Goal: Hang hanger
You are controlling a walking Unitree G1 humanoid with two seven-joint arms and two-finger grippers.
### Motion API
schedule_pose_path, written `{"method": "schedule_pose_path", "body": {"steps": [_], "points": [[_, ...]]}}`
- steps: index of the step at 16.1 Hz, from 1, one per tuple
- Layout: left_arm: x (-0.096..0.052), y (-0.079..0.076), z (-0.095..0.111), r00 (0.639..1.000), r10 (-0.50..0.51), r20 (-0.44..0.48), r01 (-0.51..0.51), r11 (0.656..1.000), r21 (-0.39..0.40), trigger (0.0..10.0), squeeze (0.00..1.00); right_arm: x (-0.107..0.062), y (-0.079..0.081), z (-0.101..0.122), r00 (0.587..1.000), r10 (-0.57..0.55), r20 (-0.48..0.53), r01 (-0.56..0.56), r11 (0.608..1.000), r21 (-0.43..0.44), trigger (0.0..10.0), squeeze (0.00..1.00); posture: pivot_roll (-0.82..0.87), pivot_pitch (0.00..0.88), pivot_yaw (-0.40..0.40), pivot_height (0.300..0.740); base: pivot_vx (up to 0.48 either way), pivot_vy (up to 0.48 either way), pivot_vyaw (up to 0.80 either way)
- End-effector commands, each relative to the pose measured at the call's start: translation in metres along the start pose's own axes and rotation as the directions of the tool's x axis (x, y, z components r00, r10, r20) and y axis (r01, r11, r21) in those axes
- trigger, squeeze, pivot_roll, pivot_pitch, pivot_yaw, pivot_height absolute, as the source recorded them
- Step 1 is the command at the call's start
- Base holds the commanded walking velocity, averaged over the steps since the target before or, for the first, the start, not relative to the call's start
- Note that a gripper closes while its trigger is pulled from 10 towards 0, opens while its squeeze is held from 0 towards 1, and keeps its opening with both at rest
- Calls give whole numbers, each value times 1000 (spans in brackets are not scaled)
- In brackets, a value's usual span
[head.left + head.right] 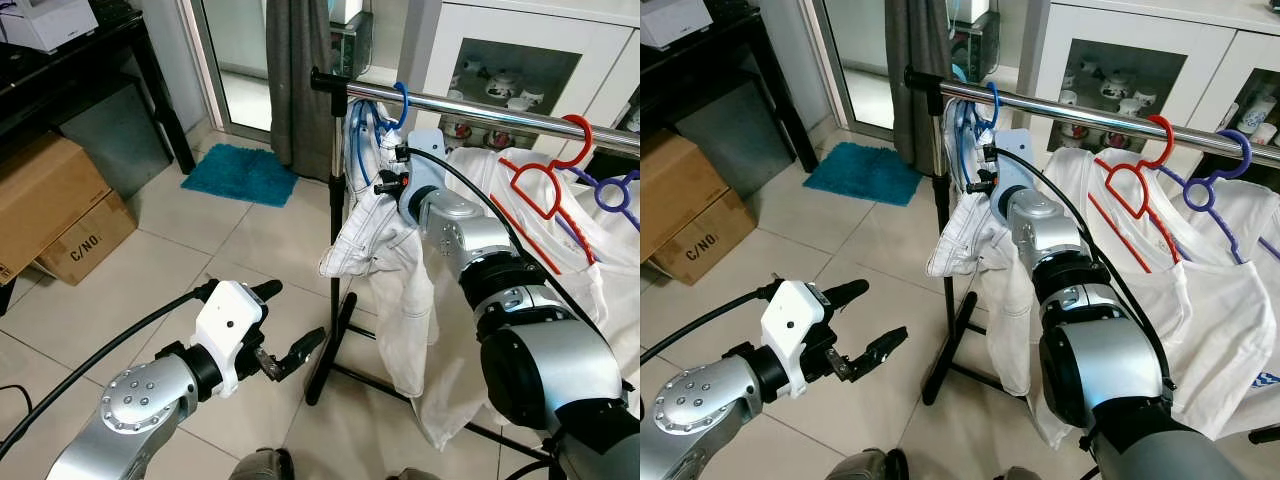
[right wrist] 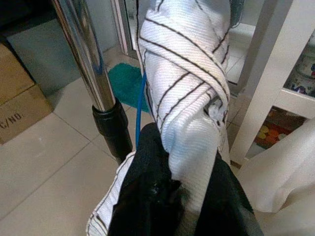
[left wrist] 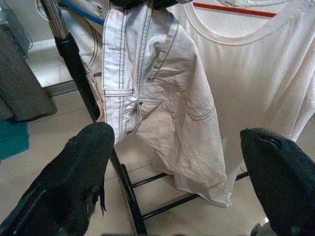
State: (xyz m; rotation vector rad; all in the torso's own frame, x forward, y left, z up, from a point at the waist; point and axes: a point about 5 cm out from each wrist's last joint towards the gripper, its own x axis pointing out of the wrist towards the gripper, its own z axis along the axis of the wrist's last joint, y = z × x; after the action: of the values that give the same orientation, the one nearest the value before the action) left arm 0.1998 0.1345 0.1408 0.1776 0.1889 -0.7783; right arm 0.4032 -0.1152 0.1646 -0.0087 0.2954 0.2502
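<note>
A blue hanger (image 1: 401, 104) hooks over the chrome rail (image 1: 480, 110) near its left end, and white trousers (image 1: 385, 250) with dark stitching are draped from it. My right gripper (image 1: 386, 176) reaches up just below the rail and is shut on the bunched waistband of the trousers (image 2: 187, 98). The hanger's blue wire (image 2: 141, 103) runs down beside the fabric. My left gripper (image 1: 288, 322) hangs low over the floor, left of the rack's pole (image 1: 335, 250), open with nothing between its fingers (image 3: 74, 182).
A red hanger (image 1: 545, 175) with a white T-shirt and a purple hanger (image 1: 612, 192) hang further right on the rail. Behind stand a white cabinet (image 1: 520, 40) and a grey curtain (image 1: 298, 80). Cardboard boxes (image 1: 50, 205) and a teal mat (image 1: 240, 172) lie to the left.
</note>
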Motion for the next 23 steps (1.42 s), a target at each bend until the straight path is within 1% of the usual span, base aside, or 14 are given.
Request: {"method": "schedule_pose_path", "body": {"steps": [1,4,5,7,8,10,13,15,16,17,18,19,21,23], "points": [[-1,-1,-2,1000,3,-17,-3,1000,10,10000,125,0,2,-1,1000,15,4,-16,1000,15,0,0,5,81,45,740,0,0,0],[2,5,-1,1000,25,-8,-25,999,34,10000,125,0,6,-2,998,53,21,-53,999,2,0,0,-2,72,53,740,0,0,0],[3,10,2,999,53,8,-53,998,43,10000,133,-1,6,1,997,63,40,-64,998,13,0,0,-2,70,54,740,0,0,0],[4,19,6,994,106,34,-108,992,62,10000,137,-3,3,14,991,60,121,-63,998,15,0,0,-5,61,60,740,0,0,0],[4,23,8,990,131,47,-134,988,75,10000,137,-5,-1,19,986,42,163,-42,999,0,0,0,-8,58,63,740,0,0,0],[5,37,14,968,232,96,-244,961,131,10000,133,-12,-8,30,967,31,254,-22,999,-39,0,0,-12,55,69,740,0,0,0],[5,47,17,960,254,115,-268,954,132,10000,133,-26,-20,40,937,30,347,-6,997,-71,0,0,-24,48,82,740,0,0,0],[5,49,16,959,261,113,-274,954,119,10000,145,-33,-26,43,923,24,384,8,997,-80,0,0,-27,43,90,740,0,0,0],[4,53,14,958,270,97,-279,956,92,10000,427,-40,-30,40,925,61,375,-11,991,-132,0,0,-33,40,94,740,0,0,0],[3,58,14,957,275,90,-283,955,86,10000,690,-46,-30,31,937,128,324,-61,976,-209,0,0,-39,40,98,740,0,0,0],[3,59,13,957,277,90,-285,955,87,10000,690,-48,-29,27,941,149,304,-79,970,-231,0,0,-40,40,98,740,0,0,0],[1,64,13,956,275,97,-286,951,118,10000,1000,-60,-36,8,955,186,232,-115,950,-290,0,0,-51,45,104,740,0,0,0],[0,65,14,961,253,109,-268,952,149,10000,1000,-67,-42,1,960,187,207,-119,945,-303,0,0,-54,47,106,740,0,0,0],[-2,66,15,965,238,111,-254,955,154,10000,1000,-76,-48,-5,965,188,184,-120,937,-327,0,0,-63,49,111,740,0,0,0]]}}
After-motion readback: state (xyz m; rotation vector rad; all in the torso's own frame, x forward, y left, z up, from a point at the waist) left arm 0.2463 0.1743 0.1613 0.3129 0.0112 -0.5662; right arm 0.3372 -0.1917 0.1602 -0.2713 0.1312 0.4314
